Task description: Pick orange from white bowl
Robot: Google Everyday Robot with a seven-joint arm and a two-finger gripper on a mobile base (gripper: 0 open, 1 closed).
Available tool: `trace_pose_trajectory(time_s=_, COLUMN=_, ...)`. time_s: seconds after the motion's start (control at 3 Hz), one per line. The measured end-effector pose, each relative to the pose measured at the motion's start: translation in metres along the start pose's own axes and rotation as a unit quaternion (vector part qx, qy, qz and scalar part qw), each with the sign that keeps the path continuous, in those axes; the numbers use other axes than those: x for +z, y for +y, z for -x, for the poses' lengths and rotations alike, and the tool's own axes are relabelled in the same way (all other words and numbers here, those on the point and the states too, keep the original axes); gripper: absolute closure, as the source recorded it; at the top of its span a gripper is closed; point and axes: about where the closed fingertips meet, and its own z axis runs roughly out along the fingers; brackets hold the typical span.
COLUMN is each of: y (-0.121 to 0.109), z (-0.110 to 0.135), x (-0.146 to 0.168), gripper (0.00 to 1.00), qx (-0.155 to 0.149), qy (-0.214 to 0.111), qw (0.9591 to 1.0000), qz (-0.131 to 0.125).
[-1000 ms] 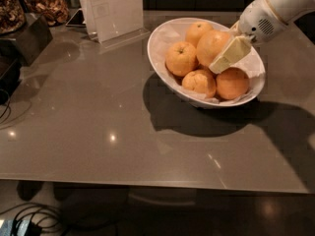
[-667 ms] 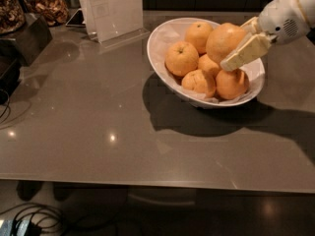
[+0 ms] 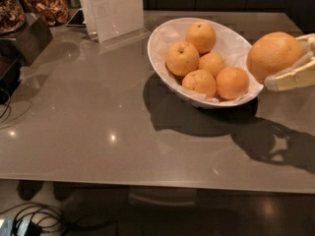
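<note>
Camera view took in, nearest, the grey table [image 3: 98,132], with a dark shadow [image 3: 275,141] on its right side that suggested the load hung above the top rather than resting on it. Farther back, at the right edge, the gripper [image 3: 298,63] had its pale fingers [image 3: 290,78] clamped on the orange [image 3: 273,55]. One finger ran under the fruit's front and the other showed at its upper right. The fruit sat just beside the right end of the white bowl [image 3: 153,48], outside the rim. Five smaller oranges [image 3: 182,58] lay in the bowl on the paper liner [image 3: 229,43]. To finish the pick well, I judged the squeeze should be firm and even, since round smooth skin could roll out of two fingers, and the carry slow and level. Farthest back stood a sign holder [image 3: 115,9] and snack jars [image 3: 47,6].
</note>
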Motion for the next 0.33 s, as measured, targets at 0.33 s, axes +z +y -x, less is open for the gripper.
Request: trace_pose_trajectory(time_s=0.33, y=0.0013, z=-0.0028, x=-0.0024, gripper=1.00, qx=0.003, qy=0.000, qw=1.0000, qz=-0.002)
